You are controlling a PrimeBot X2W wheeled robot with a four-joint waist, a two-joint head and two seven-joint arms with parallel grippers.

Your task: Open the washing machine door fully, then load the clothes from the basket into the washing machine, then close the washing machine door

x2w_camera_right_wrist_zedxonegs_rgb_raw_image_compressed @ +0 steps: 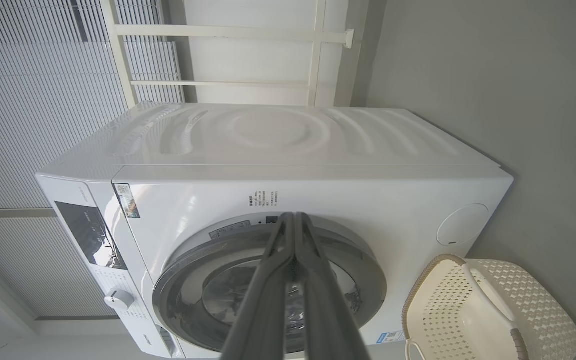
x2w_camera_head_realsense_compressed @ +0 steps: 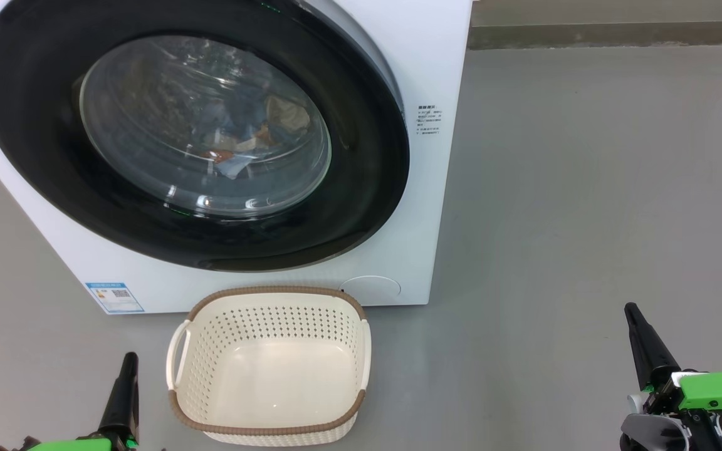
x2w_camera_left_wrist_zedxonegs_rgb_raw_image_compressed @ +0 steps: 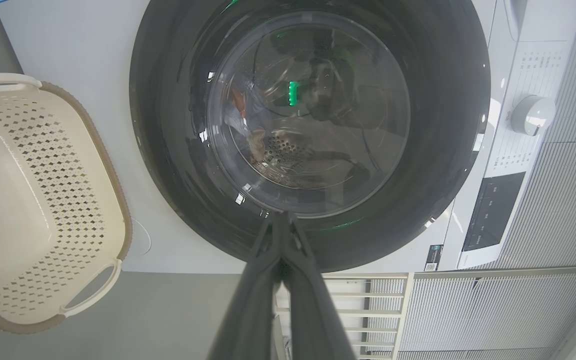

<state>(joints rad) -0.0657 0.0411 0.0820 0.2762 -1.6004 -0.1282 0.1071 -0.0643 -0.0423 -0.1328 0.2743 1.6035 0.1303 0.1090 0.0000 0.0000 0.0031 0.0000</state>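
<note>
Standing slightly ajar at the front of the washing machine [x2w_camera_head_realsense_compressed: 442, 94], the washing machine door [x2w_camera_head_realsense_compressed: 367, 188] is showing its wide black rim, with the glass bowl bulging out at the centre. Behind that glass the clothes [x2w_camera_head_realsense_compressed: 242, 147] are lying inside the drum: blue cloth with orange-brown marks and a beige piece among it (reflections are blurring the details). The basket [x2w_camera_head_realsense_compressed: 273, 292] is standing on the grey floor [x2w_camera_head_realsense_compressed: 586, 188] just in front of the machine, below the door and near the round white flap [x2w_camera_head_realsense_compressed: 370, 287] at the machine's lower corner. Its cream bottom is showing bare. A blue label [x2w_camera_head_realsense_compressed: 114, 297] is sticking to the opposite lower corner of the machine's front.

The left gripper [x2w_camera_head_realsense_compressed: 129, 363] is hovering low at the robot's left, near the basket's handle but apart from it, its jaws pressed together and holding nothing. The right gripper [x2w_camera_head_realsense_compressed: 632, 311] is hanging well to the right of the basket above the floor, its jaws likewise pressed together and gripping nothing. In the left wrist view the closed fingers are lining up with the door's black rim, and the white knob [x2w_camera_left_wrist_zedxonegs_rgb_raw_image_compressed: 532, 114] and dark control panel [x2w_camera_left_wrist_zedxonegs_rgb_raw_image_compressed: 493, 210] are showing on the machine's front strip.
</note>
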